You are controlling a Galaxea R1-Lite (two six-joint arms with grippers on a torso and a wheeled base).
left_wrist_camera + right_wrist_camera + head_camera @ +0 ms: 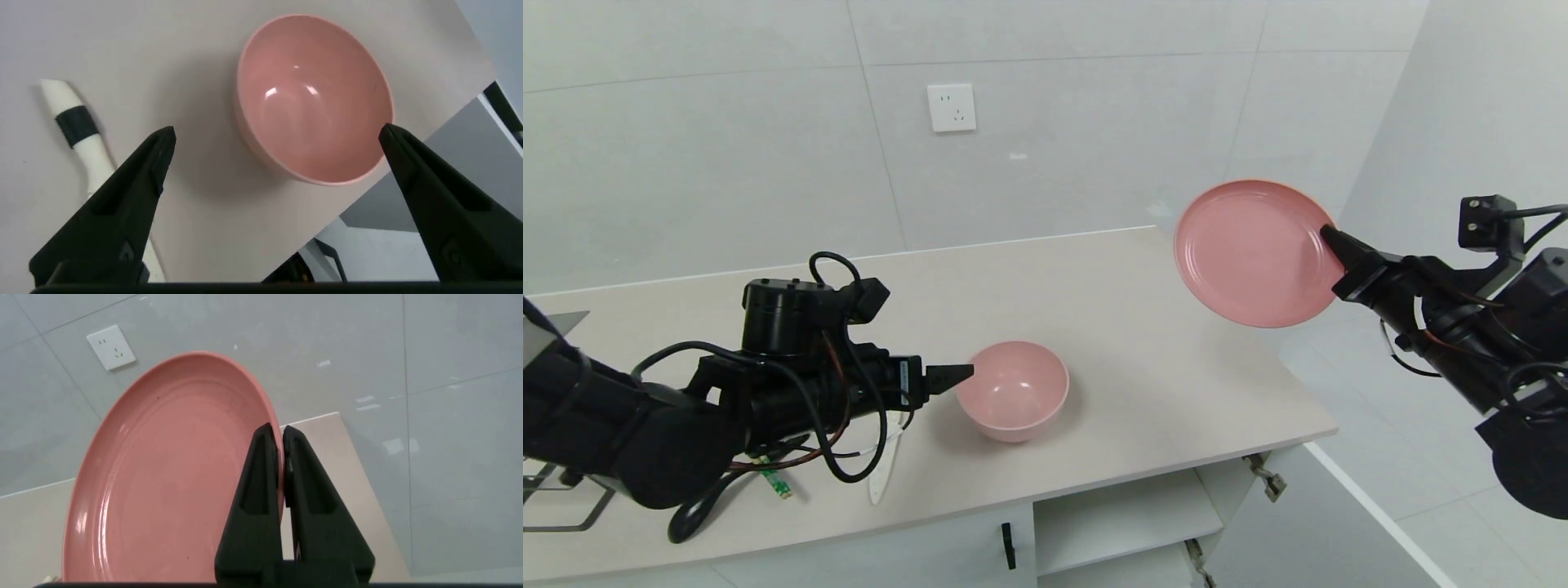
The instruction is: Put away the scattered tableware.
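White tiles line the walls, with a wall socket (951,107) set above a pale beige countertop (1160,343) that tops a white cabinet with an open shelf. On the left part of the counter, partly under the left arm, lies a white utensil (882,469) (82,143) with a dark band around its handle. The left gripper (956,374) (278,135) hangs just beside the left rim of the pink bowl (1014,392) (315,98), its fingers spread wide and holding nothing. The bowl stands upright near the counter's front edge. Farther right, past the end of the counter, the pink plate (1254,253) (163,482) is up in the air, tilted steeply. The right gripper (1327,237) (283,445) is pinched tight on its right rim.
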